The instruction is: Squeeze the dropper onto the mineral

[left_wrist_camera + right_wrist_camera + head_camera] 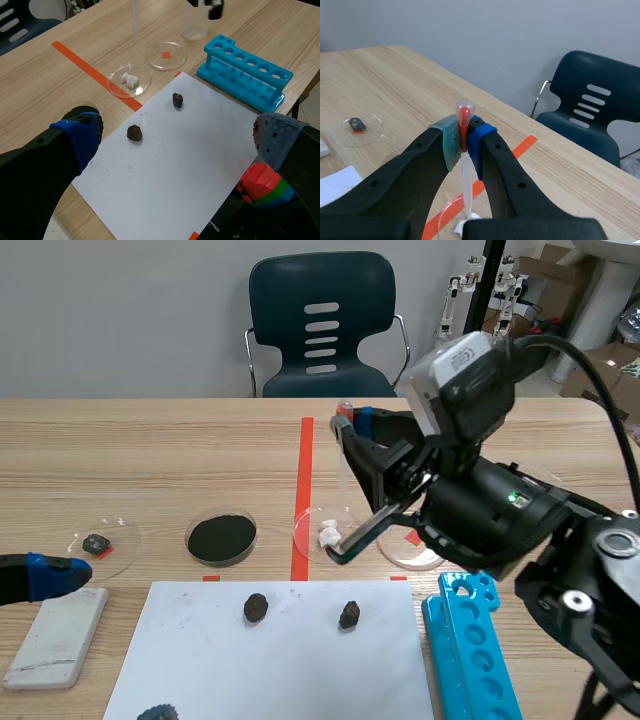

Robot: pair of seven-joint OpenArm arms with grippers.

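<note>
Holds the left hand (175,140) wide open and empty, low at the near edge of the worktop (150,460), beside the white sheet (190,165). Farther out, grips the dropper (466,185) in the right hand (464,145), pads closed on its red bulb end, stem upright. Has set the tip over the white mineral (328,536) in its dish (297,532) beside the tape line. Judged done: pick-up, alignment and the squeeze itself, with no liquid discernible on the mineral.

The table (150,460) is pale wood with lines in it; the white paper (300,670) looks dull; the blue rack (247,70) is smooth plastic; the dark rocks (256,608) look rough; the dropper (465,175) is see-through plastic.
</note>
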